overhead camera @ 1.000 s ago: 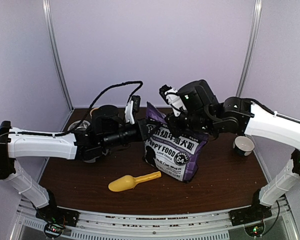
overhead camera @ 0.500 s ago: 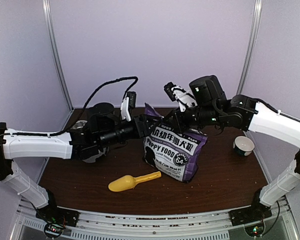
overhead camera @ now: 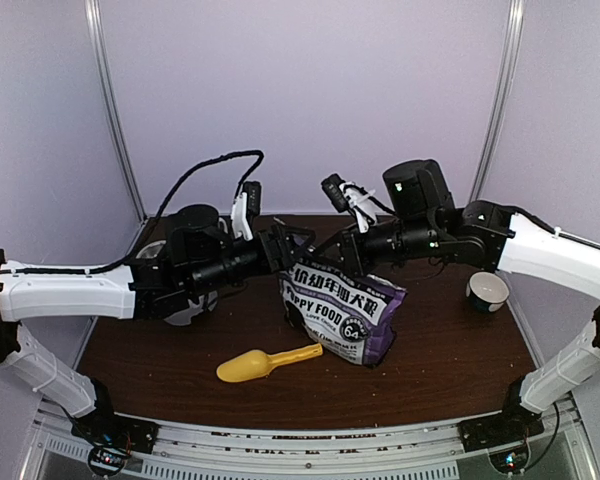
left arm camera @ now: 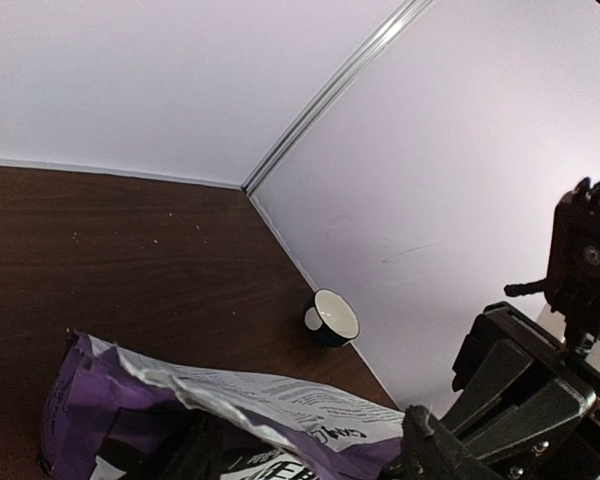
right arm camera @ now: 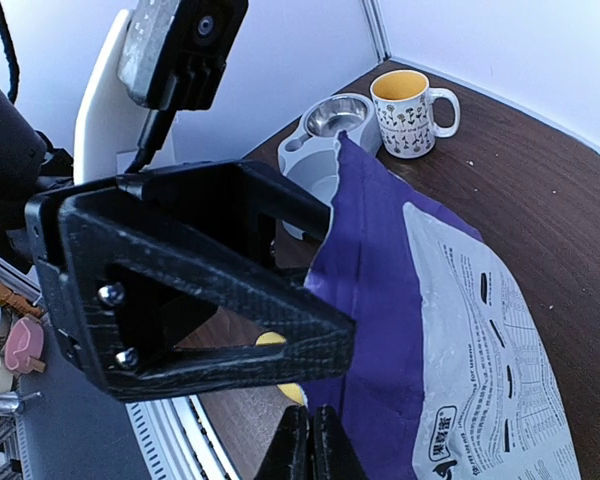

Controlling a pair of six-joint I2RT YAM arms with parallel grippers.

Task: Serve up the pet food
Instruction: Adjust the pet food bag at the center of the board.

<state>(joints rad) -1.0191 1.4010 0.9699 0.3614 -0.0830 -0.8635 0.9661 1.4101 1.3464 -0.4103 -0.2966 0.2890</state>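
A dark table [overhead camera: 180, 340] between lilac walls is seen from above, the pet food bag [overhead camera: 345, 310] slumped mid-table. Its top edge is pinched by the closed right fingers [overhead camera: 348, 246]; the left fingers [overhead camera: 283, 243] are parted, empty. Left wrist: soft, crumpled foil is shown. Right wrist: the pinch is seen; the floppy bag is likely best held at its mouth.

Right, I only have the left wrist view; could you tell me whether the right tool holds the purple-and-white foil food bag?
Observer: Yes, the right tool is shut on the top edge of the purple-and-white foil food bag.
Operator: Thanks; where is the scoop?
Observer: The yellow plastic scoop lies untouched on the brown wooden table, in front of the bag.
Operator: And the bowl?
Observer: The grey double pet bowl sits on the left, under the left arm, beside a patterned ceramic mug.
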